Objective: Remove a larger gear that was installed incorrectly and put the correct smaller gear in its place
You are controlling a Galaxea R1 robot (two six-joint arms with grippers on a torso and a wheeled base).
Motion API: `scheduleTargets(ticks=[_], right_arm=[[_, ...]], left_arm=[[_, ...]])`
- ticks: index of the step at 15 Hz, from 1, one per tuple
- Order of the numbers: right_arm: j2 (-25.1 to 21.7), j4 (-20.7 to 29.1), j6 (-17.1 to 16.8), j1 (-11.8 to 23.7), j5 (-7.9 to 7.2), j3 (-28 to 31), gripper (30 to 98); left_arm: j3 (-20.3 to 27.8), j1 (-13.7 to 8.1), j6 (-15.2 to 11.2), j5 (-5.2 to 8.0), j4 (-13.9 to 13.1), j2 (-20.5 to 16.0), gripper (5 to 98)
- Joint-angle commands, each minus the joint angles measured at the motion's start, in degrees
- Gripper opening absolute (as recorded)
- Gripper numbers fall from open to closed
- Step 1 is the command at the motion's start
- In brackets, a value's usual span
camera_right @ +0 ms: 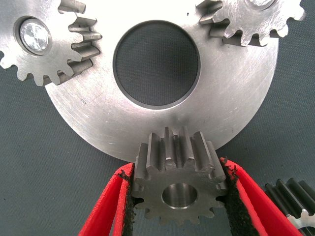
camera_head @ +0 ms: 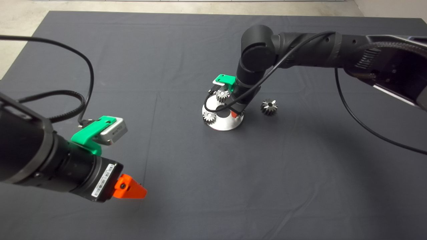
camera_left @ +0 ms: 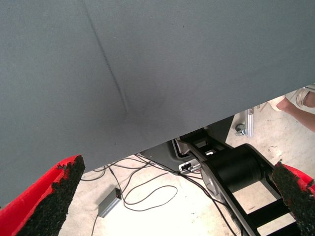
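Right hand (camera_right: 179, 196) pinches the smaller gear (camera_right: 178, 184) at the disc (camera_right: 236, 113) rim, centre frame; judged: align bore over its pin and lower squarely.

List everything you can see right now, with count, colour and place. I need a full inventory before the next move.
Round metal disc with a big centre hole: 1, bright silver, middle of the mat.
Small light-silver flat gears on pins: 2, sitting on the disc.
Small grey flat gear with round centre hole: 1, clamped in the right gripper at the disc's rim.
Larger cone-like steel gear with long tapering teeth: 1, silver with dark gaps, on the mat beside the disc.
Dark mat: 1, dark grey, covers the table.
Cables and a small box on the floor: beyond the mat's edge.
Person's legs: 2, on the floor.
Right gripper: red fingers, shut on the small gear.
Left gripper: red fingers open, waiting at the mat's near-left edge.
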Motion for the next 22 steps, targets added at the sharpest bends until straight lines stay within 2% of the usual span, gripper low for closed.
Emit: scheduleTargets(ticks=[1,7,22], right_arm=[[-0.55,-1.95,-0.36,0.04,-7.96,0.42,39.6],[-0.81,-1.78,-0.36,0.13,-7.96,2.45,39.5],[-1.15,-1.86,-0.45,0.22,-7.96,1.32,39.6]], left_arm=[[0.89,-0.64,0.02,0.14,-0.9,-0.21,98.2],[0.84,-0.64,0.02,0.2,-0.9,-0.21,98.2],[0.84,-0.64,0.02,0.32,-0.9,0.32,98.2]])
